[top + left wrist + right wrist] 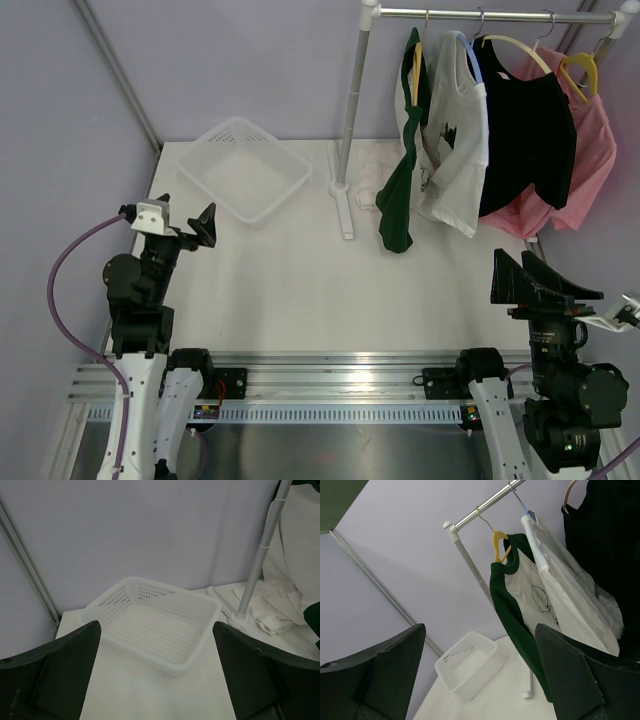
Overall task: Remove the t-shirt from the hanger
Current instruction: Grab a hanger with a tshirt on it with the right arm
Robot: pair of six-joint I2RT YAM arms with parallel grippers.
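Several t-shirts hang on hangers from a rail (490, 14) at the back right. Leftmost is a green-and-white t-shirt (397, 210) (507, 605) on a yellow hanger (415, 75) (497, 542). Beside it hang a white one (455, 130) (570, 595) on a blue hanger, a black one (525, 130) and a pink one (590, 140). My left gripper (188, 205) (156, 625) is open at the near left, facing the basket. My right gripper (512, 258) (480, 627) is open at the near right, below the shirts. Neither touches anything.
A white perforated basket (208, 143) (150, 582) (470, 672) sits at the back left of the table. The rack's upright pole (352, 90) stands mid-table on a white foot. A crumpled white cloth (375, 165) (265, 612) lies at its base.
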